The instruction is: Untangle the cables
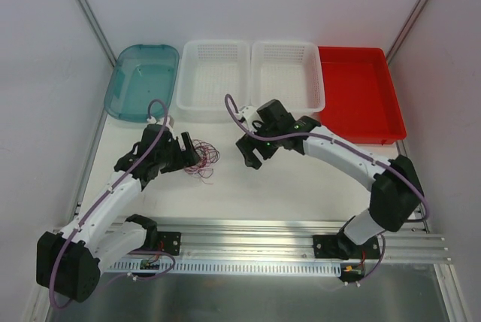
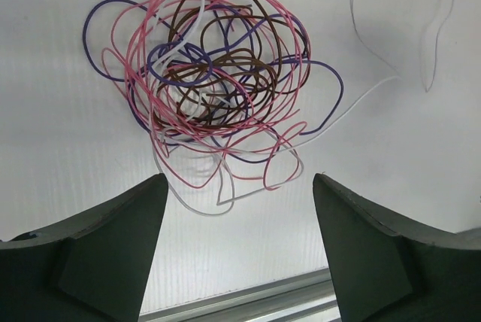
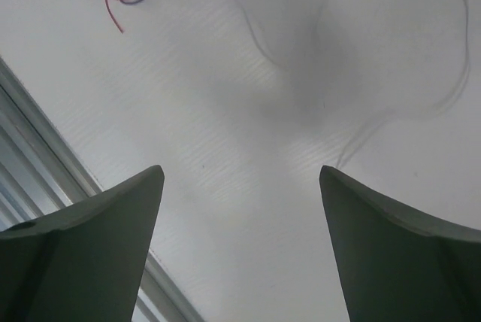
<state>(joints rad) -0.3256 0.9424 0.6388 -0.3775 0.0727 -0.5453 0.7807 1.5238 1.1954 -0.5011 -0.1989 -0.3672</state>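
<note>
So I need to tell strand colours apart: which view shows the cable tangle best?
Left wrist view: the cable tangle is large and sharp, with pink, brown, purple and white strands distinct. Top external shows only a tiny clump; right wrist catches just its edge.

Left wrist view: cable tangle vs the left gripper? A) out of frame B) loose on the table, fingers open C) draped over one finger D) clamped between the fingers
B: the cable tangle lies loose on the table in front of the left gripper, whose fingers stand wide apart, gripping nothing.
</note>
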